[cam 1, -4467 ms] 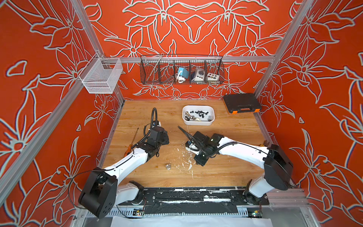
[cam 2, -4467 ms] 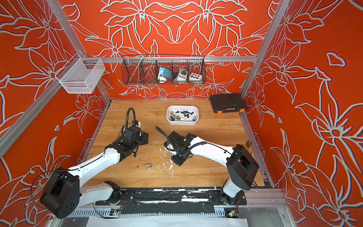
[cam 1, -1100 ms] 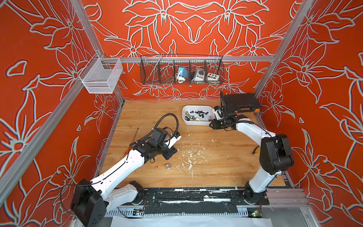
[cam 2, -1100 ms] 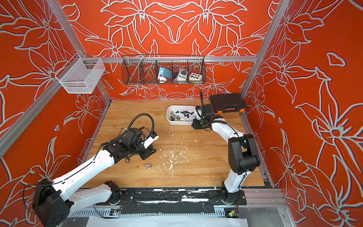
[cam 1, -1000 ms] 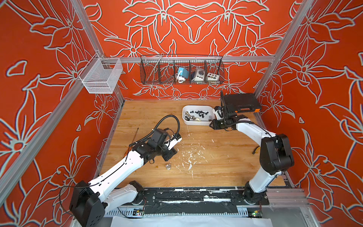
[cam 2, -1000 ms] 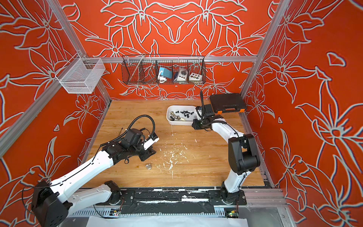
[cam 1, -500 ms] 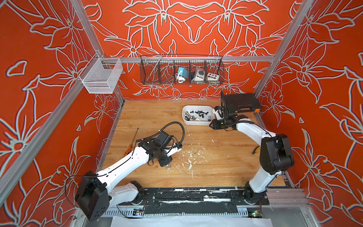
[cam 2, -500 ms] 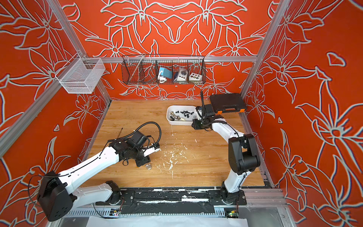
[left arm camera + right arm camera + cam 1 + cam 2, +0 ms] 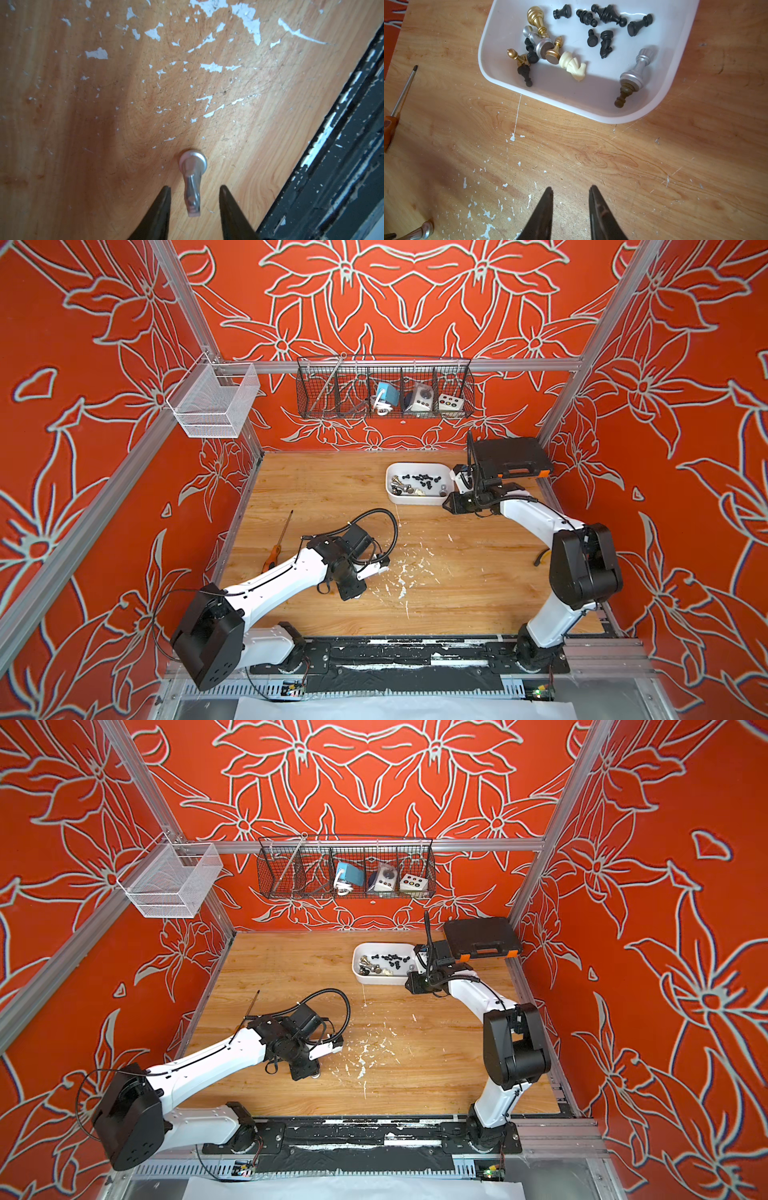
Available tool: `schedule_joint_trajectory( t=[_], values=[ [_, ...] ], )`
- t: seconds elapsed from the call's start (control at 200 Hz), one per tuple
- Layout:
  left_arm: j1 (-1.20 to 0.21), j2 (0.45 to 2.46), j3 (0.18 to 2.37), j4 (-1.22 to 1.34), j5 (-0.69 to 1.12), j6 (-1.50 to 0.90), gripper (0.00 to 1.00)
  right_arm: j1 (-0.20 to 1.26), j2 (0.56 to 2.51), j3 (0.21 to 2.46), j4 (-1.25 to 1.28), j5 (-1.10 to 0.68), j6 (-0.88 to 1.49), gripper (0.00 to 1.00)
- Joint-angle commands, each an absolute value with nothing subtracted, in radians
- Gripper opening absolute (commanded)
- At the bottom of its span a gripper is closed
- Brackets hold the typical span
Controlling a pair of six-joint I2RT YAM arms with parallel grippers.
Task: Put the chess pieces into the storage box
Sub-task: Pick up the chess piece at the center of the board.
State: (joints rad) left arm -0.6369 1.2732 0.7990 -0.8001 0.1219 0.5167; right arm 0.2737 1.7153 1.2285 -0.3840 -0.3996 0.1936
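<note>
I'm lowering the left gripper (image 9: 194,187), just swung across, over the silver piece (image 9: 192,166) left on the table (image 9: 83,104): jaws spread either side, not pinching yet. The right gripper (image 9: 571,188) is idling parted and empty near the box (image 9: 612,120) holding the other pieces (image 9: 572,64), so this looks like the last pickup.

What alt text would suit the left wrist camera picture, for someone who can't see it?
A silver chess piece sits on a scratched wooden table between the two open dark tips of the left claw, not yet gripped. White flecks dot the wood, and a black rail runs along one edge.
</note>
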Motion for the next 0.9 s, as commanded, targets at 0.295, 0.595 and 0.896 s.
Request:
schedule_joint_trajectory(
  t=[0.295, 0.595, 0.896],
  values=[
    [-0.647, 1.316, 0.786, -0.819, 0.093, 0.535, 0.38, 0.268, 1.724, 1.21, -0.386, -0.413, 0.194, 0.32],
    [-0.648, 1.342, 0.786, -0.801, 0.104, 0.523, 0.27, 0.269, 1.726, 1.21, -0.388, -0.413, 0.196, 0.32],
    [-0.65, 1.356, 0.807, -0.799, 0.127, 0.516, 0.11, 0.269, 1.722, 1.207, -0.393, -0.406, 0.19, 0.32]
  ],
)
